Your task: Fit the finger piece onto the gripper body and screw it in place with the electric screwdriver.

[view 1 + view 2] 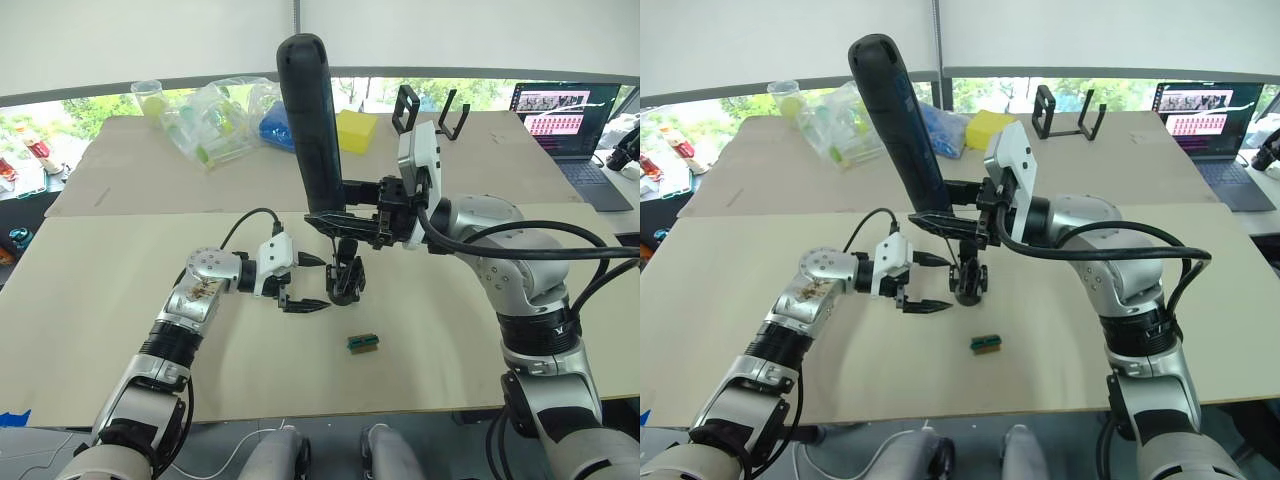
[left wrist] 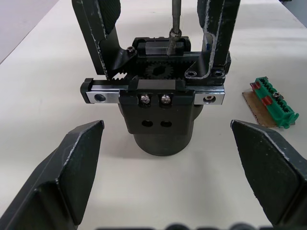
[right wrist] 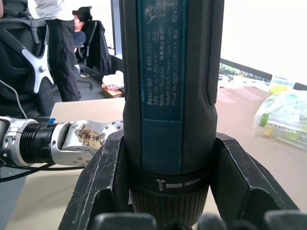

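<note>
the biggest thing before me is the table (image 1: 120,300), a pale board top, and i place everything else by the gripper body (image 1: 347,281), which stands upright on its round base near the middle of that top.

far behind the gripper body, at the back of the table, lies a heap of clear plastic bags (image 1: 215,118) with green and yellow items inside; i cannot tell what they are. just beside the heap are a blue thing (image 1: 276,130) and a yellow box (image 1: 357,129), and a black stand (image 1: 1067,115) sits farther along the back edge. off to my right of the gripper body, well apart, an open laptop (image 1: 570,125) rests with its screen lit.

the electric screwdriver (image 1: 312,120) rises above the gripper body, tilted a little, its thin metal bit (image 2: 174,24) coming down onto the top of the mechanism, between the two black fingers that stand up from it. my right gripper (image 1: 345,220) is clamped around the screwdriver's barrel, low down near the collar, one pad on each side.

my left gripper (image 1: 307,283) hovers just beside the gripper body on my left, its two fingers spread wide and holding nothing, not touching the mechanism.

the smallest thing is a green-and-brown block (image 1: 363,342), lying flat on the table near the gripper body, on the side toward me.

i cannot pick out a loose finger piece.
</note>
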### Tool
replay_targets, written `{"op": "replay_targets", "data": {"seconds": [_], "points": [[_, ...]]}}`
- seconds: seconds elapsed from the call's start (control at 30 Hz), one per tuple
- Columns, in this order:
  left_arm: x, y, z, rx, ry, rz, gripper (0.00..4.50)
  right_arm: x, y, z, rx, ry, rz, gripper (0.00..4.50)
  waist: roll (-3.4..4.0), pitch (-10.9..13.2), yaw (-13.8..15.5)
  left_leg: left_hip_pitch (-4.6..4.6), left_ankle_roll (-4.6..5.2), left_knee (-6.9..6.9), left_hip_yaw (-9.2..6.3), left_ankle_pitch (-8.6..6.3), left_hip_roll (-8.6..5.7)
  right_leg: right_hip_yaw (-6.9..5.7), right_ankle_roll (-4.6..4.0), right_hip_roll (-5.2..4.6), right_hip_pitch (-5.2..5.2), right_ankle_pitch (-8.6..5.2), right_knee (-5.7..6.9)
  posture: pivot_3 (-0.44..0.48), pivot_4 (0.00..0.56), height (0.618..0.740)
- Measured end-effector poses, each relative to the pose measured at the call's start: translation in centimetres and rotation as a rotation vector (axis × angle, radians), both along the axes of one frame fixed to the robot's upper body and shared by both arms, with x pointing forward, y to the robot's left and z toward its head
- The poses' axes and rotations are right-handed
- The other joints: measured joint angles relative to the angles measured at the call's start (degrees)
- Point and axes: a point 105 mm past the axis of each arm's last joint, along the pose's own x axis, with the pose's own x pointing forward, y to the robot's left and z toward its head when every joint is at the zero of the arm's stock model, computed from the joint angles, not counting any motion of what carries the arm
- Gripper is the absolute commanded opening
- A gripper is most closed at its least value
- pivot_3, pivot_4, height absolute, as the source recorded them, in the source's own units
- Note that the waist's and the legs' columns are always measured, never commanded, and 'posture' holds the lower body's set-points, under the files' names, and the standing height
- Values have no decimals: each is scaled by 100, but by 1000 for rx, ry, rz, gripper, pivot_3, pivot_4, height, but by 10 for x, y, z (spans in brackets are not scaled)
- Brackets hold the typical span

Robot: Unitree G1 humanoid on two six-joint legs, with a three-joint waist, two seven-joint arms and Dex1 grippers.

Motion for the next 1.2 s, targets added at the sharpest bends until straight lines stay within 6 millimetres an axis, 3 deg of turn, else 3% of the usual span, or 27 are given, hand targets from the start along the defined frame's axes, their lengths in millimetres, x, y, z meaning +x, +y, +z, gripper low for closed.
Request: {"op": "replay_targets", "data": {"seconds": [1.2], "points": [[1,0,-1,-2,0,3,4500,1,-2,-10,-3,48,-11,1913,0,0,-6,0,0,1,0,0,0,0,0,0,0,0,2,0,150,740]]}}
